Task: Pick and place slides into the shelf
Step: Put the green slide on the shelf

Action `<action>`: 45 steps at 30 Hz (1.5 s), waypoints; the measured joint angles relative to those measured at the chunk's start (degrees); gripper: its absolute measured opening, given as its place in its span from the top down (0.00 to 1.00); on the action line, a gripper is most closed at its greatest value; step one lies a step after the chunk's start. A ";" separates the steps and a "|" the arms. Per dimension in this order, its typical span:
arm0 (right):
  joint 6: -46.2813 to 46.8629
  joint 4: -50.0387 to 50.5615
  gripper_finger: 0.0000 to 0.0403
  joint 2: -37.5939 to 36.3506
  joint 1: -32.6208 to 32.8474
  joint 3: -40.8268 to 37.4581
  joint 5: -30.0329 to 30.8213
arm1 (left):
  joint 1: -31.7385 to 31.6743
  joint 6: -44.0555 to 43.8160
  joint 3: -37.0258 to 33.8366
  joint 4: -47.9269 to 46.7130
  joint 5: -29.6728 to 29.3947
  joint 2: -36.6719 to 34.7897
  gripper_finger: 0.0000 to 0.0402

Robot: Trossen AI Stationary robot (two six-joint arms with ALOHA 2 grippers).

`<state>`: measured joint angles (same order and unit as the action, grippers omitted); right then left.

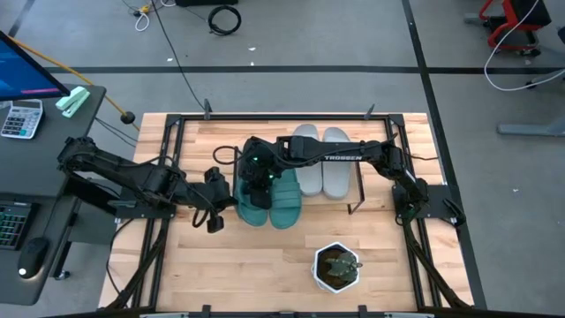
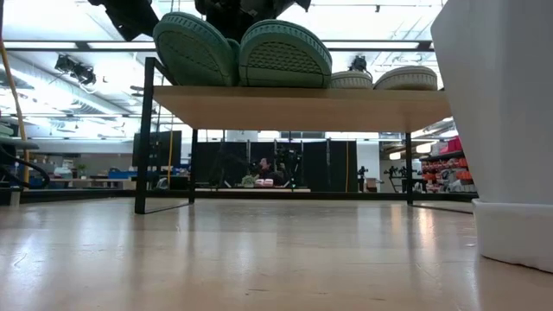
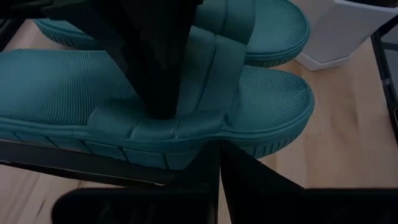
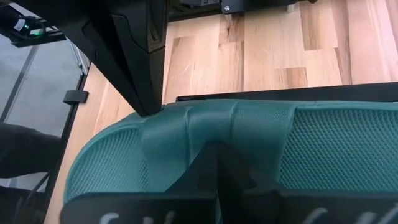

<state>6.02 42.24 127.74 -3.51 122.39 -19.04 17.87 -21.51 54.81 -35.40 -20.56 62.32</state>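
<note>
Two teal slides (image 1: 284, 201) lie side by side on the shelf (image 2: 302, 108), their near ends past its front edge. Two grey slides (image 1: 322, 159) lie to their right on the same board. My right gripper (image 1: 259, 177) reaches in from the right and is shut on the strap of the left teal slide (image 1: 250, 205). In the low view that slide (image 2: 194, 47) sits tilted, sole showing. My left gripper (image 1: 216, 208) is shut and stands at that slide's left side. My right gripper has its shut fingers (image 3: 160, 93) on the left teal slide's strap (image 4: 205, 127), about mid-width. They come slanting down from the far right. The strap bulges around the fingertips; how much of it lies between them is hidden. My left gripper has its shut fingertips (image 4: 144, 93) against the slide's outer side rim (image 4: 152, 117), beside where the strap joins. The fingers slant down from the table's left. I cannot tell whether they push the slide.
A white pot with a small plant (image 1: 337, 268) stands near the table's front edge, right of centre, and fills the right of the low view (image 2: 501, 130). Black frame rails run along the table's left and right sides. Bare wood lies in front of the shelf.
</note>
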 joint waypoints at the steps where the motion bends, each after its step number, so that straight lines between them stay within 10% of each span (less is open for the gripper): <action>1: 0.00 -0.28 1.00 -0.16 0.00 -0.02 -0.15 | 0.00 0.12 0.00 -0.03 -0.01 -0.06 0.95; 33: -0.13 -2.98 0.71 -6.74 -1.47 0.09 0.33 | -0.59 -0.34 0.15 3.53 -0.85 0.31 0.95; 45: 2.81 2.80 0.62 -6.65 -6.87 0.07 -13.78 | -1.01 4.19 1.25 5.60 -0.72 -2.44 0.96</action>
<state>8.84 45.04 121.09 -10.38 122.45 -32.82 16.85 -17.32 56.05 -29.80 -21.28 59.88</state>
